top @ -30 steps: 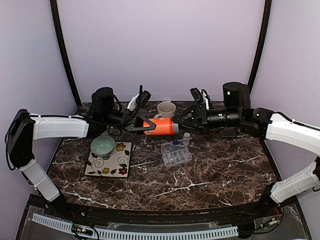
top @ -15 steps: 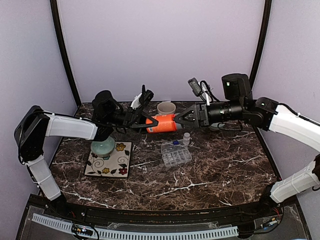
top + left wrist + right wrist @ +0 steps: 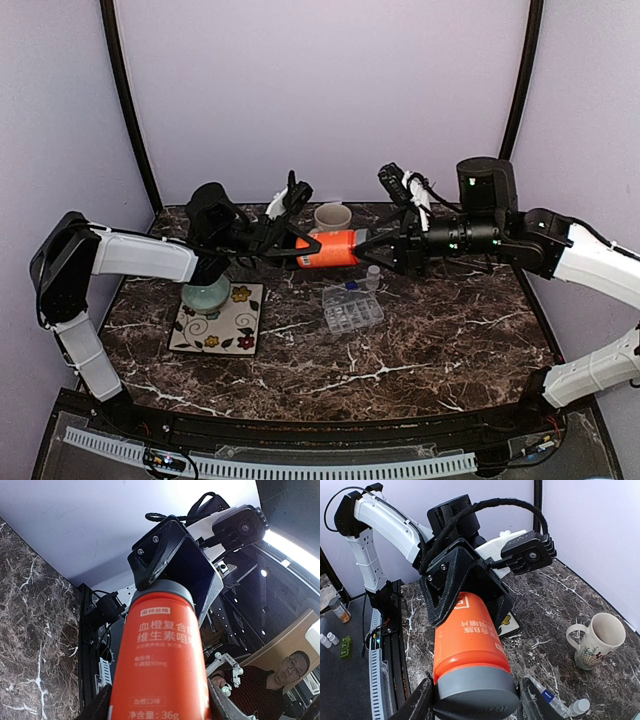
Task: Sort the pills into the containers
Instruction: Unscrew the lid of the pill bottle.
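1. My left gripper (image 3: 298,250) clamps the orange bottle (image 3: 330,248) by its body, held level at mid-frame.
2. My right gripper (image 3: 365,245) is closed on the bottle's grey cap (image 3: 475,695).
3. The clear organiser box (image 3: 352,308) lies on the marble table (image 3: 450,340), just below centre.

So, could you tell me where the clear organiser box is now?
Top view: the organiser box lies mid-table, right of the floral tile, a small vial at its far edge.

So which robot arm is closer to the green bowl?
Left. The left fingers hold the orange bottle near the green bowl; the right fingers grip its grey cap, farther away.
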Controlling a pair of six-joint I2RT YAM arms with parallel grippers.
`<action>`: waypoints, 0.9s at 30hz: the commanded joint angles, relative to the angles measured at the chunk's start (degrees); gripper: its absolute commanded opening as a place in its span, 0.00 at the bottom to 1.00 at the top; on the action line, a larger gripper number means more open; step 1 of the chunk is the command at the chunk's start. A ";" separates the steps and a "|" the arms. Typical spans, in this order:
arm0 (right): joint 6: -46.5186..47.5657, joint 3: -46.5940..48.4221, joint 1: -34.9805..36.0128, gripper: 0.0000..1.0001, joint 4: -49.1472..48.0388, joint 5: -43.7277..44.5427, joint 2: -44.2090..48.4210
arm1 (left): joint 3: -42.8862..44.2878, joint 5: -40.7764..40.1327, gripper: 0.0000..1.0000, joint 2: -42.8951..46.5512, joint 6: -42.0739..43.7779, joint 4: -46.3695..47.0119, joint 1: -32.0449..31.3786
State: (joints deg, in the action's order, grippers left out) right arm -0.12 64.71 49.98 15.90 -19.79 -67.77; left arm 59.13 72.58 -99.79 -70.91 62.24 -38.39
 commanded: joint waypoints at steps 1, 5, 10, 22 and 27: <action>4.99 -2.34 -0.25 0.12 0.07 8.63 2.63 | 1.52 3.08 0.00 1.53 -1.53 5.26 0.71; 5.31 -1.95 0.03 0.27 0.26 8.63 2.52 | 1.56 3.14 0.00 1.53 -1.92 5.55 0.73; 4.14 -1.21 0.06 0.58 -0.33 8.41 2.52 | 1.18 3.23 0.00 1.36 -2.51 6.46 0.69; -0.59 0.25 0.03 0.81 -0.84 5.42 4.56 | 1.33 3.47 0.00 0.56 -2.92 7.83 0.73; -3.59 -0.20 0.03 0.82 -0.45 3.56 6.03 | 1.75 3.54 0.00 0.22 -2.83 7.92 0.69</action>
State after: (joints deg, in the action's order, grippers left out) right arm -0.45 63.42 50.48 16.71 -14.90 -63.72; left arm 59.11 74.61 -99.85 -73.80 66.46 -37.63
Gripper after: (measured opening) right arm 0.817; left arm 0.549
